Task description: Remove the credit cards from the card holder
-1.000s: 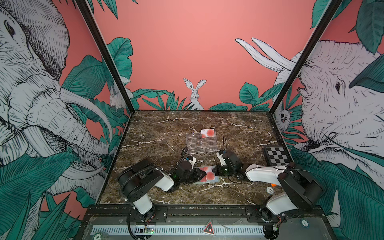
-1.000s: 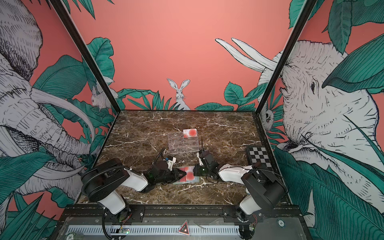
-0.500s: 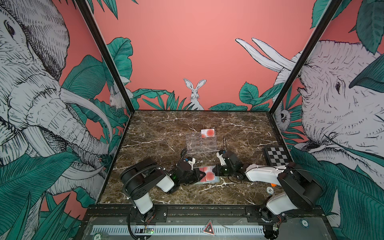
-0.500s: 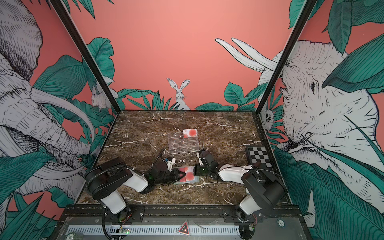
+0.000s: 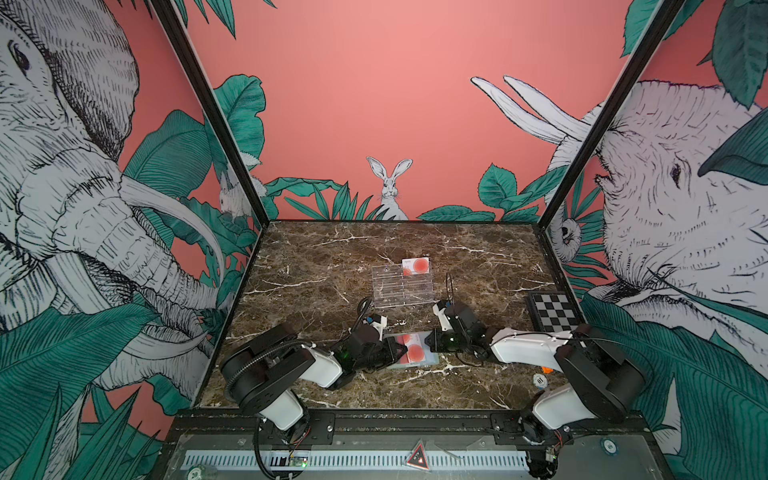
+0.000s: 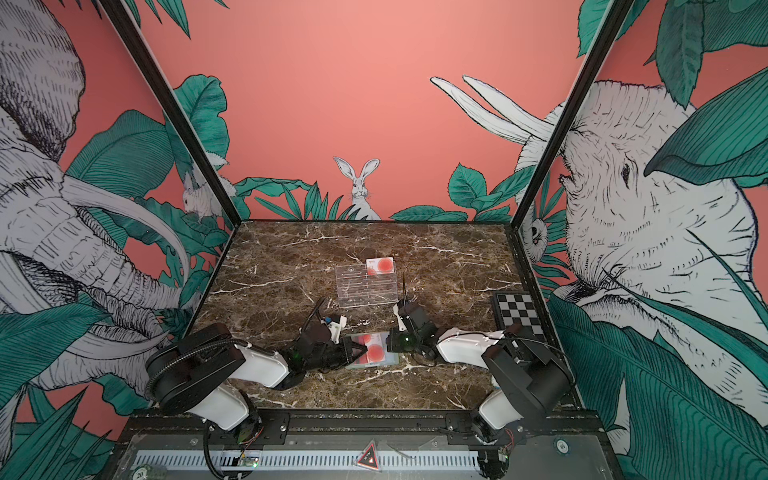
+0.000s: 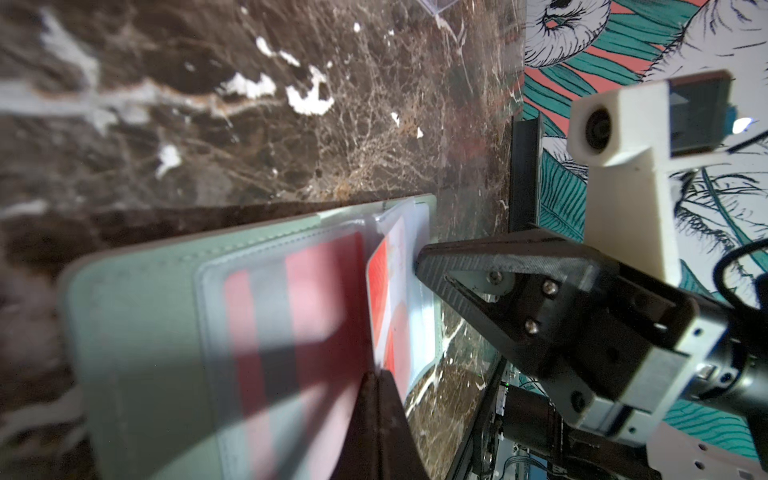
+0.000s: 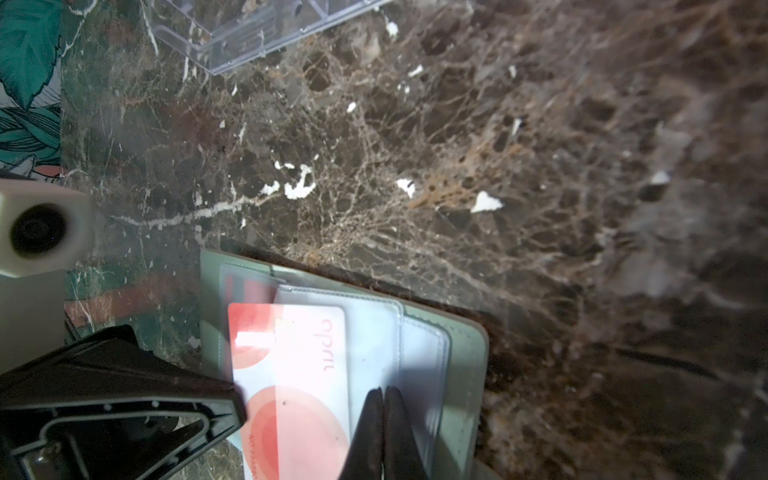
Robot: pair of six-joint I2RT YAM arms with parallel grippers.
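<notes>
Though top views miss it, striped card (image 7: pixel 299 291)

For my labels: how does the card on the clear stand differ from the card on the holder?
The stand card is upright, farther back, untouched. The holder card lies near the front, its edge in the left end effector. Both are white with red circles.

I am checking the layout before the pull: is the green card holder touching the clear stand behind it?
Apart. In both top views a strip of bare marble table lies between the card holder and the clear stand.
</notes>
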